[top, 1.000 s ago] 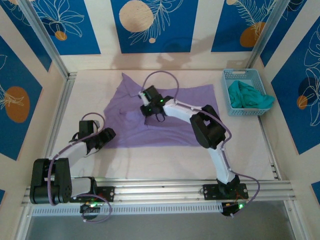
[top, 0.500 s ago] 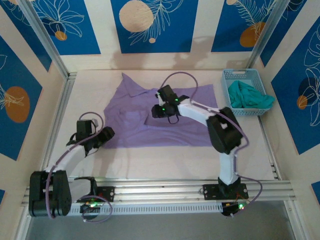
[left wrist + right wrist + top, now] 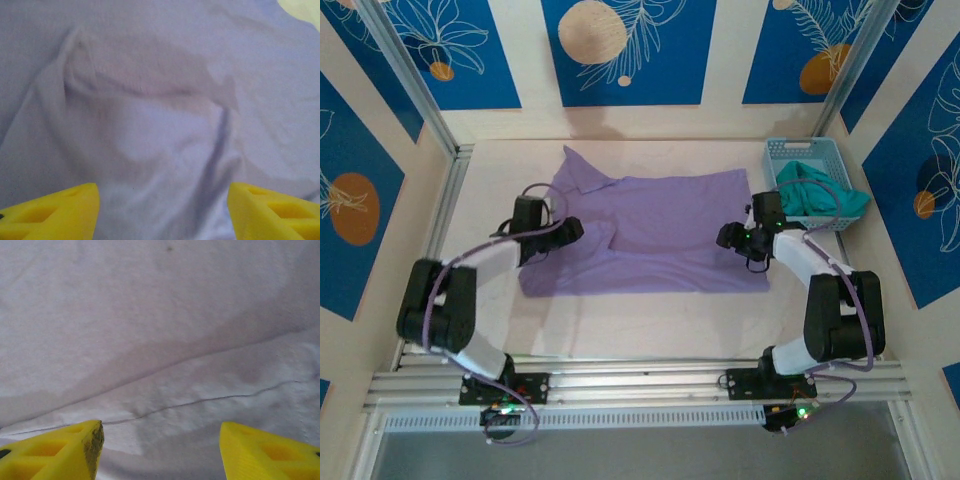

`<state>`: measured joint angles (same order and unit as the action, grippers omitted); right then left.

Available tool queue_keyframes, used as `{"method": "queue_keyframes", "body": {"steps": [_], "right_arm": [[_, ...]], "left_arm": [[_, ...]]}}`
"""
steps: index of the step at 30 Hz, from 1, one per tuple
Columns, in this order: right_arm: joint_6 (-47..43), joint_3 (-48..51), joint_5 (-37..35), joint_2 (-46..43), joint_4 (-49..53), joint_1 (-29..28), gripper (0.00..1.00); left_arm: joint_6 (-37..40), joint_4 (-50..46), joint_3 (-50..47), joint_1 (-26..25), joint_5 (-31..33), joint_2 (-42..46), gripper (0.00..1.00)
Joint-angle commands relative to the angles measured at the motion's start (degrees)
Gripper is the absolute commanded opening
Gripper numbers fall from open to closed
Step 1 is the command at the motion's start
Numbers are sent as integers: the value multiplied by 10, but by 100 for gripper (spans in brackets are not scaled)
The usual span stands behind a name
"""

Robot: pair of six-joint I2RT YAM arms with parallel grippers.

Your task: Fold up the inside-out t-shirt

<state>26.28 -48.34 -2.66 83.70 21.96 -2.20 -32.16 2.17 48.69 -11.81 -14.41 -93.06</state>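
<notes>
light purple cotton t-shirt (image 3: 660,240) — spread on desk (image 3: 650,325) | left tool (image 3: 570,230) released (over wrinkled cloth) | right tool (image 3: 727,238) released, at shirt's right edge

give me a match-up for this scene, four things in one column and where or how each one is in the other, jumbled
Things:
1. lavender t-shirt
2. blue basket
3. teal-green garment
4. right gripper

Places or states:
a. lying in the basket
b. open, at the shirt's right edge
c. far right corner of the table
d. spread out mid-table

Pairs: 1-d, 2-c, 3-a, 4-b
</notes>
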Motion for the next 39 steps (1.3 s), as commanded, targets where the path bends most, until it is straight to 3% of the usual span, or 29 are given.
{"method": "queue_keyframes", "body": {"steps": [1,7,14,19,24,29,33,39], "right_arm": [[22,8,55,17,0,31,61],[27,8,76,67,17,74,56],[39,4,100,103,26,106,53],[44,3,97,108,31,118,50],[39,12,83,75,32,120,47],[18,15,79,7,30,76,49],[12,-1,81,7,39,53,53],[10,-36,111,91,81,49,57]], "left_arm": [[26,-2,58,3,22,-67,67],[18,-18,130,25,18,-152,66],[9,-28,159,50,23,-182,68],[-14,-15,172,70,-21,-193,70],[-52,37,140,81,-67,-146,72],[-102,97,38,80,-100,-46,73],[-86,59,-35,79,-93,12,73],[-49,-13,-77,81,-85,28,73]]}}
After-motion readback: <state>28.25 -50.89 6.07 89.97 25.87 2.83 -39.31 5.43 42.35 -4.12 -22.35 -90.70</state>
